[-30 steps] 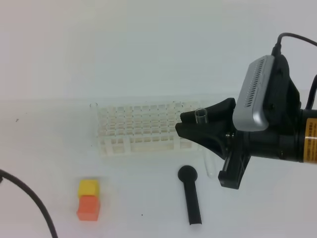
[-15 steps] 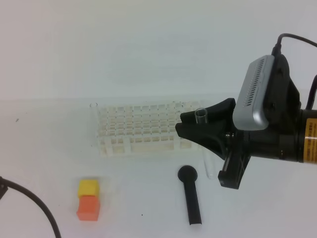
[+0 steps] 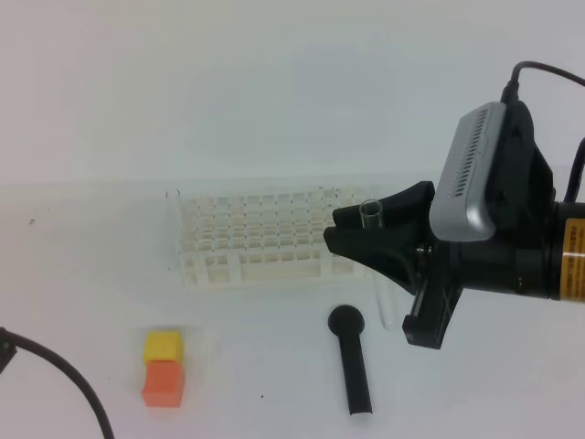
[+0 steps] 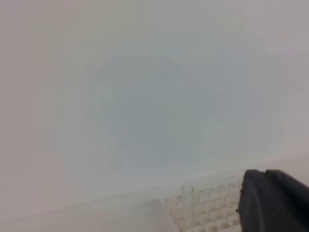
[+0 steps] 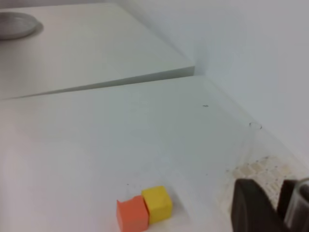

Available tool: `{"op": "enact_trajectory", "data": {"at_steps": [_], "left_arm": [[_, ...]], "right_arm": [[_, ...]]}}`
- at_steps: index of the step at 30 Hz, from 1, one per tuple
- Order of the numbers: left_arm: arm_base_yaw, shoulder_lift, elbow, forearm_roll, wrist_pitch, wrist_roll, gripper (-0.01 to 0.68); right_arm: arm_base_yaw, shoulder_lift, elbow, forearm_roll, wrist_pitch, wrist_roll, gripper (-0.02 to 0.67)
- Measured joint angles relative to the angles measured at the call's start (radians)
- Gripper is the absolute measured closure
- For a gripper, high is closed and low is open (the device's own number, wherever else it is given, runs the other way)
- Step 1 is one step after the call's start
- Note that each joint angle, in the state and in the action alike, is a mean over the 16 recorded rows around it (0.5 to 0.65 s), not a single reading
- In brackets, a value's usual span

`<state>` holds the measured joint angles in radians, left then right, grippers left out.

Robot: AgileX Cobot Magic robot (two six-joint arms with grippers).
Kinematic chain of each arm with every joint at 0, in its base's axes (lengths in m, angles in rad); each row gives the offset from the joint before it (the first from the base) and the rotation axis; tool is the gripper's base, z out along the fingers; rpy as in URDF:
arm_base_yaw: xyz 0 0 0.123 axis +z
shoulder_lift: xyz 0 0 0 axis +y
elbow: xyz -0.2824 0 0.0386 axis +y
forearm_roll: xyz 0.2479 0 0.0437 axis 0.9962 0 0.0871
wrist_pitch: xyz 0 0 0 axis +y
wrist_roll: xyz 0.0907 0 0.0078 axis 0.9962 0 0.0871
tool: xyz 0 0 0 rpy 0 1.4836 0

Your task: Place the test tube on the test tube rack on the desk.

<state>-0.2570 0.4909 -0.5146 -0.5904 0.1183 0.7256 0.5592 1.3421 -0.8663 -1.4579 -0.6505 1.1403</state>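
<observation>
Over the last second the scene is almost static: the right gripper (image 3: 366, 240) keeps its place just right of the test tube rack (image 3: 256, 236), and only the black cable (image 3: 64, 380) at the near left corner has shifted slightly. The jaws stand narrow, closed on the test tube (image 3: 377, 265), which hangs nearly upright with its open rim above the jaws and its rounded end low, near the tabletop (image 3: 274, 110). This suggests a pause before transport; the tube is not yet over any hole. The left gripper (image 4: 273, 200) shows only as a dark body at the lower right of its wrist view; its jaws are shut and appear to hold nothing, though the view is poor. A second clear tube (image 3: 172, 196) seems to stand at the rack's far left corner. Open room lies left and near of the rack. The black round-headed stick (image 3: 352, 357) lies just near of the tube's end; the yellow block (image 3: 164, 347) and orange block (image 3: 164, 383) sit touching each other, near left.
</observation>
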Motion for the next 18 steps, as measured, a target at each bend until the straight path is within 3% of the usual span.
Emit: {"op": "enact_trajectory", "data": {"at_steps": [8, 18], "left_arm": [[0.01, -0.133, 0.123, 0.112, -0.048, 0.0, 0.674], [0.032, -0.389, 0.414, 0.277, -0.078, 0.0, 0.674]], "right_arm": [[0.0, 0.0, 0.0, 0.0, -0.008, 0.035, 0.537], [0.0, 0.0, 0.0, 0.0, -0.031, 0.072, 0.537]]}}
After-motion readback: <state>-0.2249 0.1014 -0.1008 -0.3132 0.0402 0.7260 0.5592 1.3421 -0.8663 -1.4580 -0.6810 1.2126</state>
